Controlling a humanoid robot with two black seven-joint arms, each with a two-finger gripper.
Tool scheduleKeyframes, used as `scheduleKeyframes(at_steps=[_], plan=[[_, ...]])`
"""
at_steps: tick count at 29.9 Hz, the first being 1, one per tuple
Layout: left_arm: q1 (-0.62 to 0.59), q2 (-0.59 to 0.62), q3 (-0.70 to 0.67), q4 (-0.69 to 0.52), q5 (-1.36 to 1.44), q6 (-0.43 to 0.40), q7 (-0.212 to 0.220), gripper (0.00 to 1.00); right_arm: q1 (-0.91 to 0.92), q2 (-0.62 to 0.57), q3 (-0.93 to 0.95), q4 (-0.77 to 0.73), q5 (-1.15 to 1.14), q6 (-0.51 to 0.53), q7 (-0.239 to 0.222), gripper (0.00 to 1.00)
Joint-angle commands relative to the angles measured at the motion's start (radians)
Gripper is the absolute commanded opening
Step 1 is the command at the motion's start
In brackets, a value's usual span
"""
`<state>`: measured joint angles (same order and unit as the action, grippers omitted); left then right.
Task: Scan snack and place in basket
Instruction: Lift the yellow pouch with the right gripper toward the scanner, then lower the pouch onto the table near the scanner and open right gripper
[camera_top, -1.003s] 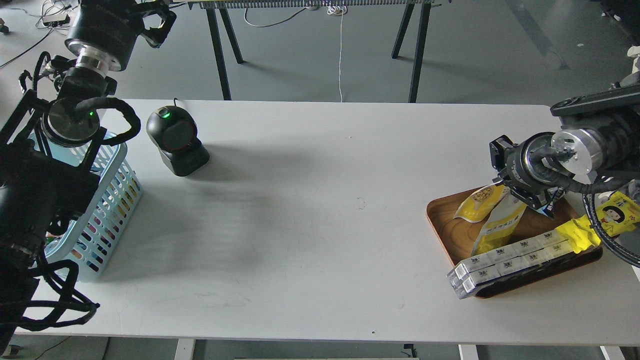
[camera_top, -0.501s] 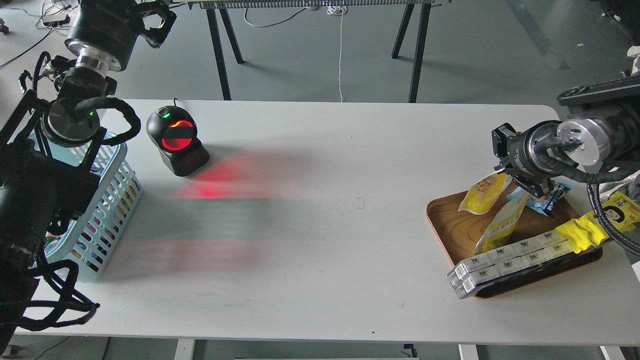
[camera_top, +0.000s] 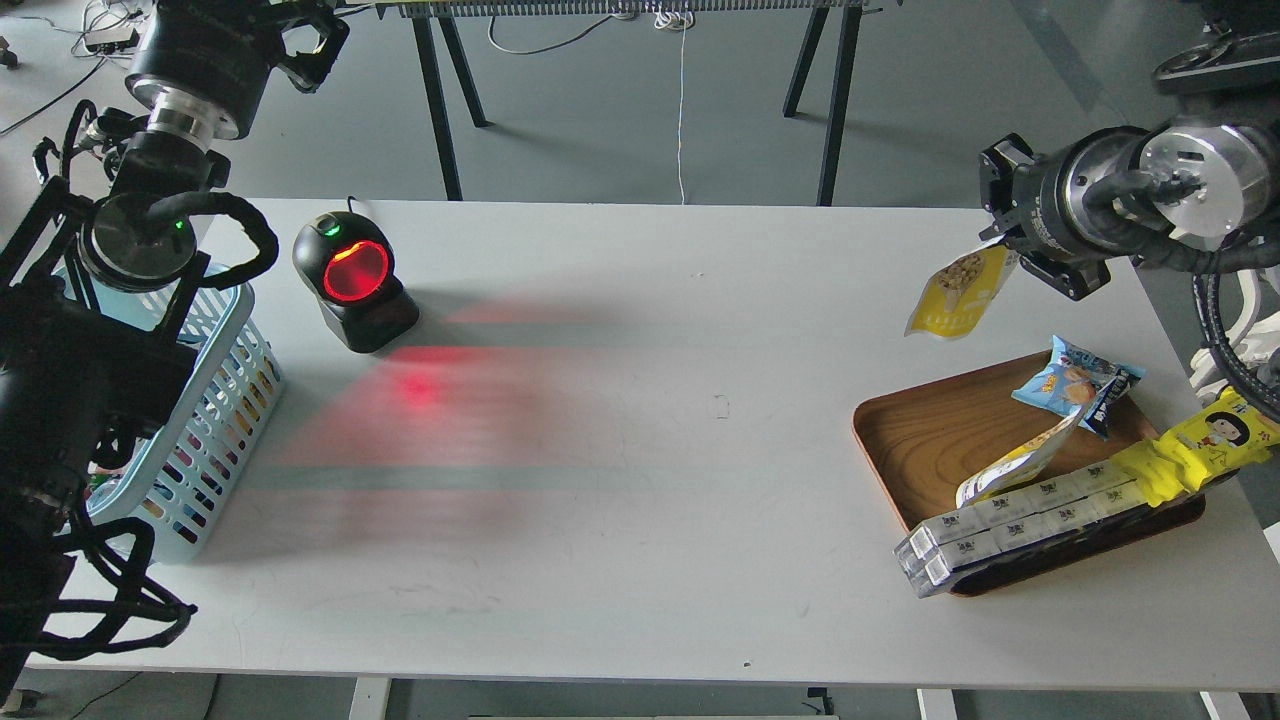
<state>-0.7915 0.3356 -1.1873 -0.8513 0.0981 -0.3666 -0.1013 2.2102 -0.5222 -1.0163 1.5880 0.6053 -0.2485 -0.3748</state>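
At 9 o'clock on the white bench (camera_top: 640, 440), the light blue basket (camera_top: 215, 400) stands partly behind the left arm. The left hand (camera_top: 315, 45) sits above the far edge, open. The scanner (camera_top: 352, 280), at 10 o'clock, glows red onto the bench. Grey floor and black trestle legs (camera_top: 440, 100) lie beyond. At 2 o'clock, the right hand (camera_top: 1005, 235) grips the snack (camera_top: 958, 292) aloft, beyond the wooden tray (camera_top: 930, 440).
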Motion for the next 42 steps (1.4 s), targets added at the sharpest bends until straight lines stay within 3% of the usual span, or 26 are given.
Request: scheduleKeyframes(at_steps=[1, 6, 15, 23, 35, 42], plan=[[0.000, 0.002, 0.000, 0.000, 0.000, 0.000, 0.000, 1.00, 0.065, 0.037, 0.004, 0.003, 0.056, 0.000, 0.001, 0.00], [0.000, 0.002, 0.000, 0.000, 0.000, 0.001, 0.000, 1.00, 0.102, 0.109, 0.090, -0.005, 0.155, -0.031, 0.005, 0.00], [0.002, 0.010, 0.000, 0.000, 0.000, 0.000, 0.000, 1.00, 0.155, 0.356, 0.163, -0.080, 0.313, -0.052, 0.008, 0.00], [0.002, 0.011, 0.000, 0.000, 0.000, 0.000, 0.000, 1.00, 0.109, 0.513, 0.237, -0.183, 0.352, -0.124, 0.008, 0.00], [0.002, 0.016, -0.002, 0.000, -0.001, 0.000, -0.001, 1.00, -0.066, 0.522, 0.300, -0.318, 0.355, -0.229, 0.019, 0.00], [0.002, 0.016, -0.003, 0.000, -0.001, -0.002, -0.001, 1.00, -0.142, 0.522, 0.361, -0.330, 0.353, -0.240, 0.063, 0.00]])
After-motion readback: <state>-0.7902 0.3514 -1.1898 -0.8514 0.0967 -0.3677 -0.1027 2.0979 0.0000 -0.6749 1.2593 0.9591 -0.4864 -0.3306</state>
